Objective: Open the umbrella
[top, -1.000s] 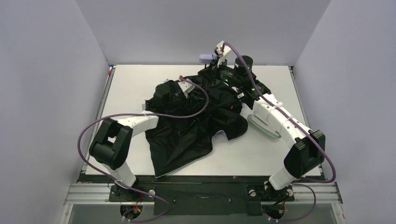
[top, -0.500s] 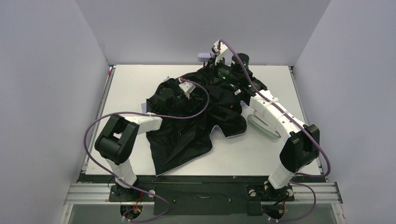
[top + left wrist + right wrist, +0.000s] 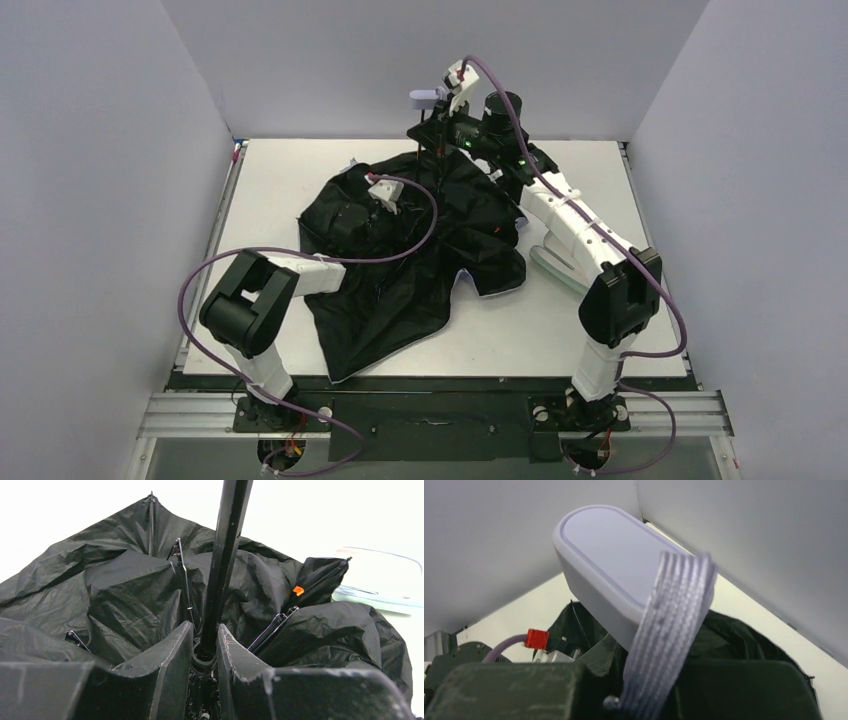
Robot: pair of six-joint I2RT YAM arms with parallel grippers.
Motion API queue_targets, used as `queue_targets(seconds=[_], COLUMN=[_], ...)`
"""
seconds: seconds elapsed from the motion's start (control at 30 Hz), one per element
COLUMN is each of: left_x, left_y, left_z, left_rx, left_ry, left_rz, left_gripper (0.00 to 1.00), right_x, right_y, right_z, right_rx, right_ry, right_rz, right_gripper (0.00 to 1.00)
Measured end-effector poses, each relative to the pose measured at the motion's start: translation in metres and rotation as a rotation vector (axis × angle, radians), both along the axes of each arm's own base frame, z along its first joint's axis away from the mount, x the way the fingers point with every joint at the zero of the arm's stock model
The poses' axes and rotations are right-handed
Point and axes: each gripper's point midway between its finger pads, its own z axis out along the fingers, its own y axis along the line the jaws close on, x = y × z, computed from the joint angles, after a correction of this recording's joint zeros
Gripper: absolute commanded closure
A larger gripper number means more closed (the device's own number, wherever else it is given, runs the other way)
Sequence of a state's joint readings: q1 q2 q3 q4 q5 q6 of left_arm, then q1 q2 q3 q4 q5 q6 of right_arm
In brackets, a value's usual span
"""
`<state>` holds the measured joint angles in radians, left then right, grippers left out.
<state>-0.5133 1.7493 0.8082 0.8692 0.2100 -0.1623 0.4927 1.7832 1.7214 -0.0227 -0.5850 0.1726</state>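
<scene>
The umbrella (image 3: pixel 405 262) lies on the table with its crumpled black lining up and a little pale edge showing. My left gripper (image 3: pixel 352 218) sits down in the fabric. In the left wrist view it (image 3: pixel 205 642) is shut around the thin black shaft (image 3: pixel 222 565) at the runner ring, with ribs and lining all round. My right gripper (image 3: pixel 447 118) is raised at the far edge, shut on the strap of the small pale lilac handle (image 3: pixel 424 97). In the right wrist view the handle (image 3: pixel 606 567) and its ribbed strap (image 3: pixel 671 625) fill the frame above the gripper (image 3: pixel 634 682).
A mint-green oval zip case (image 3: pixel 553 268) lies on the table to the right of the fabric, partly behind my right arm; it also shows in the left wrist view (image 3: pixel 380 580). Grey walls close in the back and both sides. The handle is near the back wall.
My right gripper has moved the handle towards the back wall. My left gripper has shifted left on the fabric, and the canopy has spread a little.
</scene>
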Motion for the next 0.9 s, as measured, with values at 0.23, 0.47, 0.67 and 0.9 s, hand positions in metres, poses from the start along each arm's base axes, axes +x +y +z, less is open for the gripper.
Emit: queue_targets(seconds=[0.23,0.47,0.67,0.9], left_x=[0.007,0.025,0.034,0.035], left_y=[0.01,0.012,0.013,0.021], left_z=[-0.003,-0.006,-0.022,-0.044], left_rx=[-0.039,-0.079,-0.061,-0.012], left_ry=[0.03,0.047,0.079,0.128], left_rz=[0.074,0.115,0.14,0.171], left_gripper=[0.75,0.73,0.76,0.8], right_x=[0.008,0.014,0.009,0.015], right_y=[0.008,0.01,0.009,0.013], right_z=[0.038,0.045,0.077,0.077], right_rx=[0.07,0.072,0.1,0.111], right_ry=[-0.043,-0.054,-0.094,-0.08], right_rz=[0.012,0.008,0.013,0.014], right_gripper=[1.0,1.0,1.0,1.0])
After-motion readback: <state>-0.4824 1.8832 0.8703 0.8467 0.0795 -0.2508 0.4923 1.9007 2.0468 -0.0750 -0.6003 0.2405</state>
